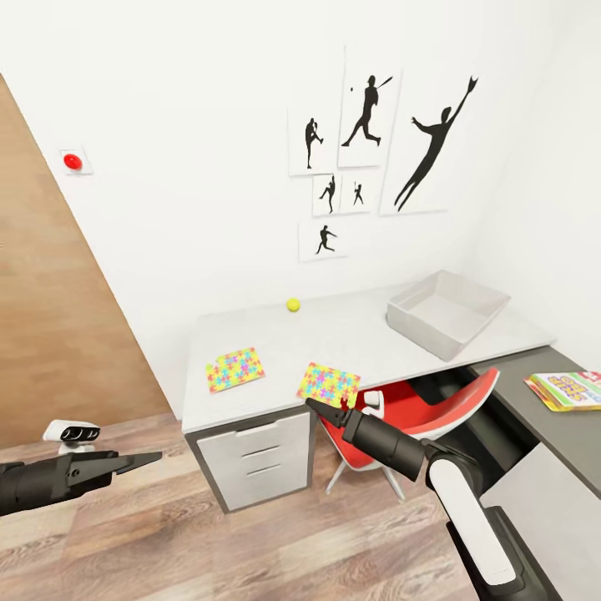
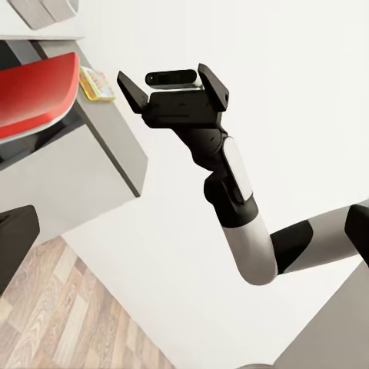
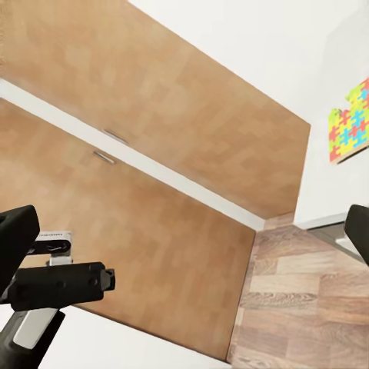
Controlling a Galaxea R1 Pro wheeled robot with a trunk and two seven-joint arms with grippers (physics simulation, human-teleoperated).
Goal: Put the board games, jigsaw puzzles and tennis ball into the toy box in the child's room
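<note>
Two jigsaw puzzles (image 1: pixel 234 369) (image 1: pixel 329 384) lie flat near the front edge of the pale grey table (image 1: pixel 351 334). The tennis ball (image 1: pixel 293 305) rests at the table's back, by the wall. The toy box (image 1: pixel 446 311), light grey with nothing showing inside, stands at the table's right end. One board game (image 1: pixel 568 390) lies on a dark grey surface at the far right. My right gripper (image 1: pixel 324 409) hovers open just in front of the right puzzle, over the red chair. My left gripper (image 1: pixel 150 458) is open, low over the floor, left of the table.
A red chair (image 1: pixel 417 417) is tucked under the table beside the white drawers (image 1: pixel 255 459). Wooden doors stand at the left, with a red button (image 1: pixel 73 161) on the white wall. Wood floor (image 1: pixel 250 542) lies in front.
</note>
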